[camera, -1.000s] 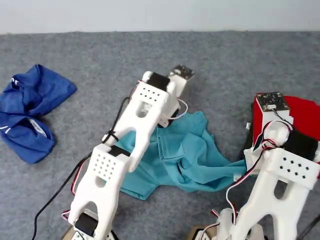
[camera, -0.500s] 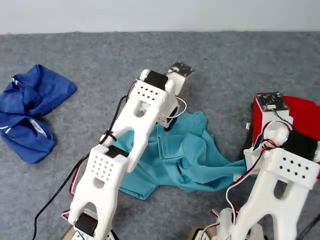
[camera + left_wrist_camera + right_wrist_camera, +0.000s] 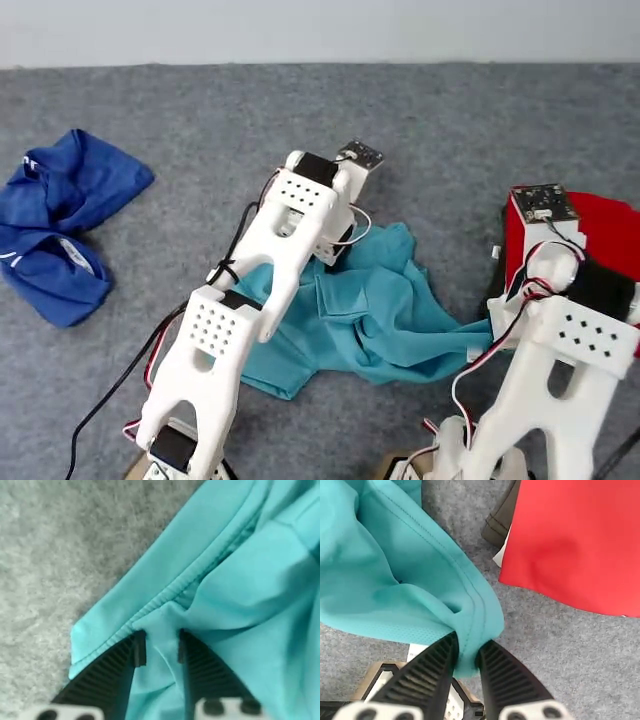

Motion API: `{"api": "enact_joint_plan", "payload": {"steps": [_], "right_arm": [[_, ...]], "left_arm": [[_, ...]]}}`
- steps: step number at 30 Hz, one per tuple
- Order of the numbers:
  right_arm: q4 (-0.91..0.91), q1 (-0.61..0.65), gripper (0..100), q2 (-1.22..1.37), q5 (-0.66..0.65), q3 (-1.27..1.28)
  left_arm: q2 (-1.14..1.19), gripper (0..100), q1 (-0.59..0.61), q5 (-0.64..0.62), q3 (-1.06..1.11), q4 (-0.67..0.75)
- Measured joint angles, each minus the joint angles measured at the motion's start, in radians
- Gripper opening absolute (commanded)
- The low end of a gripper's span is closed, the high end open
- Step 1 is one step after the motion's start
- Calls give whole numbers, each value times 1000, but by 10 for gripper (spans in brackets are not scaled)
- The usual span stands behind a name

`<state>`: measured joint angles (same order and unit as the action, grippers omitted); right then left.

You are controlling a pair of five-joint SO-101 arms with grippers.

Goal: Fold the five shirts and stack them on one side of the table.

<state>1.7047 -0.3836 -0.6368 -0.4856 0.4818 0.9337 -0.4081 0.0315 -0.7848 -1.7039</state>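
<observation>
– While both claws have cloth in them, what's the job at?

– Spreading, I'd say. On the grey table [image 3: 200, 110] the teal shirt [image 3: 380, 310] lies crumpled betw. the two arms, not flat, no fold made yet.

– How to do that bit well?

– Draw the two gripped edges apart, low over the table & at an even rate, so the creases run out and the fabric doesn't slip from the jaws. Stop once it's taut, don't drag it onto its neighbours.

– Which neighbours?

– The blue shirt [image 3: 60, 220], bunched up, well apart from the teal shirt on its left. The red shirt [image 3: 610, 230], lying flat just beside the teal shirt's right edge. A dark garment [image 3: 500, 522] pokes out from under the red one, near the teal hem. Those two may be the stack's start, but that's a guess.

– And the claws?

– At the teal shirt's far edge, the left gripper [image 3: 157, 647] has jaws narrow, w/ a ridge of teal cloth next to the stitched hem pinched betw. them. At the teal shirt's near right corner, the right gripper [image 3: 467, 655] has jaws almost together, clamped on the doubled hem.
</observation>
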Motion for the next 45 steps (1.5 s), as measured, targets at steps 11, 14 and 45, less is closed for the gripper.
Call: {"api": "enact_joint_plan", "payload": {"steps": [11, 14, 45], "right_arm": [[0, 0, 10, 0, 0, 0], [0, 0, 10, 0, 0, 0], [0, 0, 10, 0, 0, 0]], "left_arm": [[2, 13, 0, 0, -35, -21], [2, 13, 0, 0, -91, -26], [-233, 48, -114, 0, 155, -23]]}}
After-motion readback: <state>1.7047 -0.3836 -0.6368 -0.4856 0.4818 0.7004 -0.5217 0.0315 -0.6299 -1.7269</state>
